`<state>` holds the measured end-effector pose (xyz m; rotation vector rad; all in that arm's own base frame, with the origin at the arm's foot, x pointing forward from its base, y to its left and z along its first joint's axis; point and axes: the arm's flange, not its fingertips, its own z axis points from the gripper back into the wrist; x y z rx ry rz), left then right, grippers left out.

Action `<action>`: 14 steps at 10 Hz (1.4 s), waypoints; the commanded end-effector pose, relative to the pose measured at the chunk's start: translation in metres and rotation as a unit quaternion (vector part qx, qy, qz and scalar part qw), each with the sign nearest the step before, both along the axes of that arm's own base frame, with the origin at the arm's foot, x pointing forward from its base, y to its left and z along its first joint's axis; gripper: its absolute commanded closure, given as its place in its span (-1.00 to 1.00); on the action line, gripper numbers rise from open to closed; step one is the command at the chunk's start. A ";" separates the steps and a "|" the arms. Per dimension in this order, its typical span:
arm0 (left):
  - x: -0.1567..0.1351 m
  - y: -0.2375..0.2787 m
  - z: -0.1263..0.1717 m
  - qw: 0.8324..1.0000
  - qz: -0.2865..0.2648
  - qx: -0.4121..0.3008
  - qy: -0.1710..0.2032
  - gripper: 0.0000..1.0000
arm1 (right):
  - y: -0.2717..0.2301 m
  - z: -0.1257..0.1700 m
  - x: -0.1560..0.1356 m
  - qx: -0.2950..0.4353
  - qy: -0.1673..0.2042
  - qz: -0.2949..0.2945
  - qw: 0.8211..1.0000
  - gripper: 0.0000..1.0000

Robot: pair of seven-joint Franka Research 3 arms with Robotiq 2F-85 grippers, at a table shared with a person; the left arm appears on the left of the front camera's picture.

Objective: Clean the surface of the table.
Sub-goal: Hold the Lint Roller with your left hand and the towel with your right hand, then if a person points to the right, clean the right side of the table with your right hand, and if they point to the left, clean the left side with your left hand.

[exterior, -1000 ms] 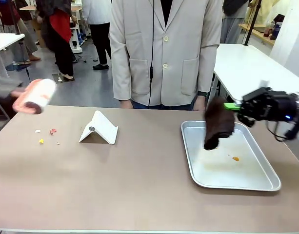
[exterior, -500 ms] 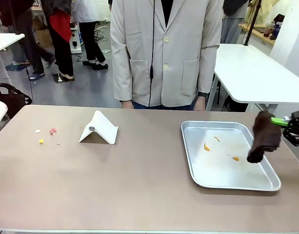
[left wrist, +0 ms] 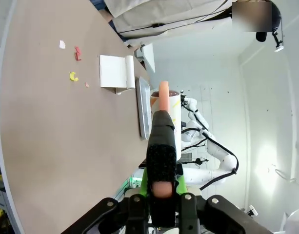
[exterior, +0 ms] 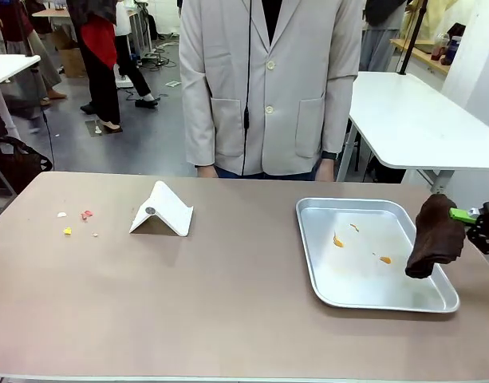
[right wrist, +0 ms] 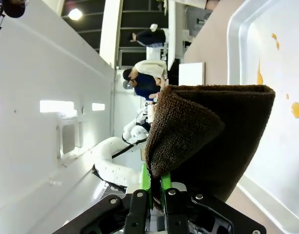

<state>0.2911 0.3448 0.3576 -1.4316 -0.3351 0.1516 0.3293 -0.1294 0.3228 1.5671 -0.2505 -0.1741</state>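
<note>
While a person (exterior: 268,80) in a pale jacket stands at its far edge, the brownish counter (exterior: 228,311) spans the scene from left to right, and most of its top is bare. On its right part lies a shiny metal tray (exterior: 373,302), set with its long sides running near to far.

At the right edge of the scene a dark brown cloth (exterior: 437,235) hangs folded over the tray's right rim. The right gripper (exterior: 466,215) pinches it by the upper end, its green pads pressed together on the fabric. From the right wrist, the cloth (right wrist: 208,131) droops in front of the tray (right wrist: 230,44), with the right gripper (right wrist: 155,189) clamped on its fold.

From the left wrist, the left gripper (left wrist: 161,197) is pressed shut on the black handle of a roller (left wrist: 161,146), which has a pinkish end. The counter (left wrist: 51,146) stretches away beyond it.

On the left half of the counter, toward the far side, stands a white folded card (exterior: 163,209) shaped like a small tent. Left of it, near the far left corner, lie a few small crumbs (exterior: 76,219), pink, yellow and white, well apart from the tray. Inside the tray sit a few orange smears (exterior: 338,240), around its middle.
</note>
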 end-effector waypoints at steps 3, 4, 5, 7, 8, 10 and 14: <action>0.001 -0.008 0.016 1.000 -0.020 0.019 0.009 1.00 | -0.001 0.004 -0.001 0.004 -0.004 0.000 1.000 1.00; 0.001 -0.008 0.016 1.000 -0.020 0.019 0.009 1.00 | -0.001 0.004 -0.001 0.004 -0.004 0.000 1.000 1.00; 0.001 -0.008 0.016 1.000 -0.020 0.019 0.009 1.00 | -0.001 0.004 -0.001 0.004 -0.004 0.000 1.000 1.00; 0.001 -0.008 0.016 1.000 -0.020 0.019 0.009 1.00 | -0.001 0.004 -0.001 0.004 -0.004 0.000 1.000 1.00; 0.001 -0.008 0.016 1.000 -0.020 0.019 0.009 1.00 | -0.001 0.004 -0.001 0.004 -0.004 0.000 1.000 1.00; 0.001 -0.008 0.016 1.000 -0.020 0.019 0.009 1.00 | -0.001 0.004 -0.001 0.004 -0.004 0.000 1.000 1.00; 0.001 -0.008 0.016 1.000 -0.020 0.019 0.009 1.00 | -0.001 0.004 -0.001 0.004 -0.004 0.000 1.000 1.00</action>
